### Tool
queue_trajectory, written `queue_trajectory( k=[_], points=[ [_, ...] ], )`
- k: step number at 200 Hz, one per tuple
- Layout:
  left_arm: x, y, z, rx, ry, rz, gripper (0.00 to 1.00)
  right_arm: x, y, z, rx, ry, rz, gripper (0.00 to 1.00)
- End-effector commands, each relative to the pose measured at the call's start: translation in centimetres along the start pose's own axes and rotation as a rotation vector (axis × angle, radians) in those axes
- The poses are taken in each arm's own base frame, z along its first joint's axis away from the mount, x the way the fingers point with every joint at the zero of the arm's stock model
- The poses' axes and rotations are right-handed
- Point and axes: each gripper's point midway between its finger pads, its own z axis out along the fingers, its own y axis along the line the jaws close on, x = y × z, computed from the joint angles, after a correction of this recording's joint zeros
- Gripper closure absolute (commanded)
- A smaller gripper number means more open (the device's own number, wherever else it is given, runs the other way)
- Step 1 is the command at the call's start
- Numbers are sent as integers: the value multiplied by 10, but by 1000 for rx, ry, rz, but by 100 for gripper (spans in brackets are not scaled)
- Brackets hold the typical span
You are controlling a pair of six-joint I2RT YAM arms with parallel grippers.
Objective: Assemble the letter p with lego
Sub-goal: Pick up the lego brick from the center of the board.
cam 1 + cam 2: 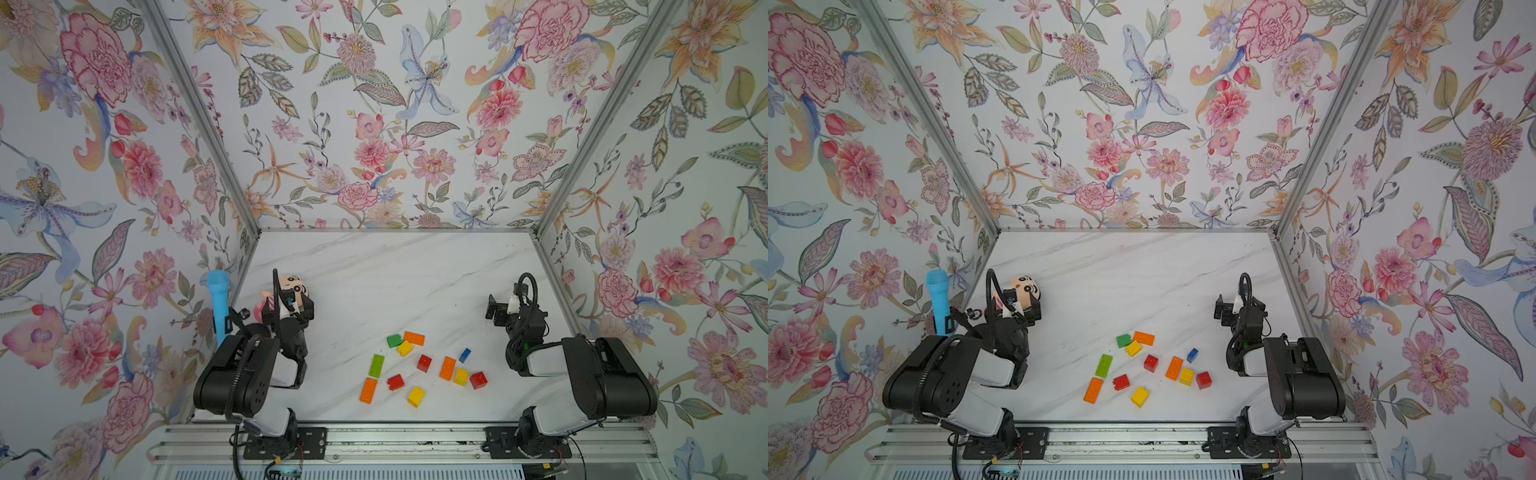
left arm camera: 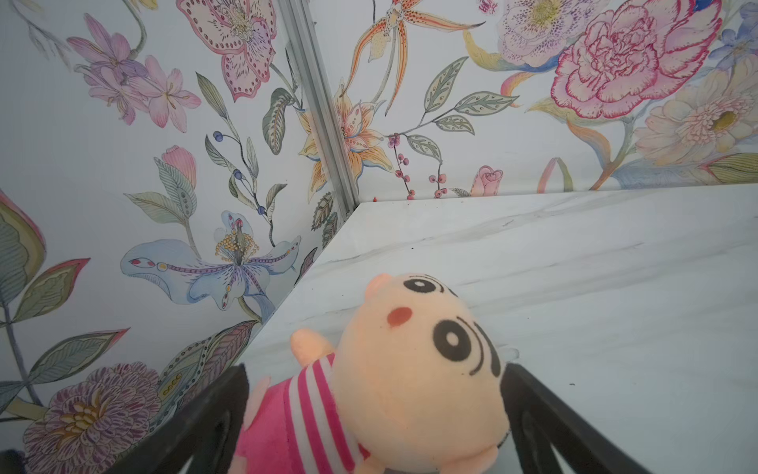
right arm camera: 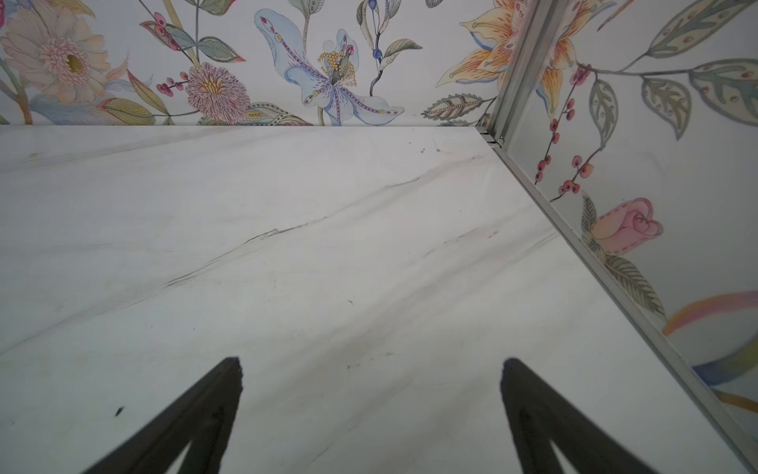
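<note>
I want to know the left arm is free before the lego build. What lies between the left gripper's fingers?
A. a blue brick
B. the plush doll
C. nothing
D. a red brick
B: the left wrist view shows the head of the plush doll between the fingers of the open left gripper, while the lego bricks lie scattered on the table.

A plush doll with a peach face, black ring eyes and a pink-and-white striped shirt lies on the white marble tabletop, close to the left wall. A blue microphone-shaped thing stands upright against that wall. Floral wallpaper covers all three walls. An aluminium rail runs along the front edge.
</note>
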Motion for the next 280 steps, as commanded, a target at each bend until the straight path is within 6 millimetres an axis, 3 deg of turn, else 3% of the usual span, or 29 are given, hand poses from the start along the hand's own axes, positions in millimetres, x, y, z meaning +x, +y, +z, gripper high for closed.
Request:
queue_trajectory(
  k=[1, 250, 262, 266, 280],
  points=[
    [-11, -5, 2, 12, -40, -3, 1, -13, 4, 3, -21, -45, -15, 0],
    [-11, -5, 5, 23, -37, -9, 1, -16, 2, 2, -32, -47, 5, 0],
    [-21, -6, 0, 29, -79, -10, 1, -23, 2, -2, -37, -57, 1, 0],
    [-15, -7, -9, 43, -73, 7, 1, -26, 2, -4, -39, -62, 2, 0],
    [-35, -4, -29, 43, -150, 14, 1, -37, 4, -8, -49, -57, -9, 0]
  ],
)
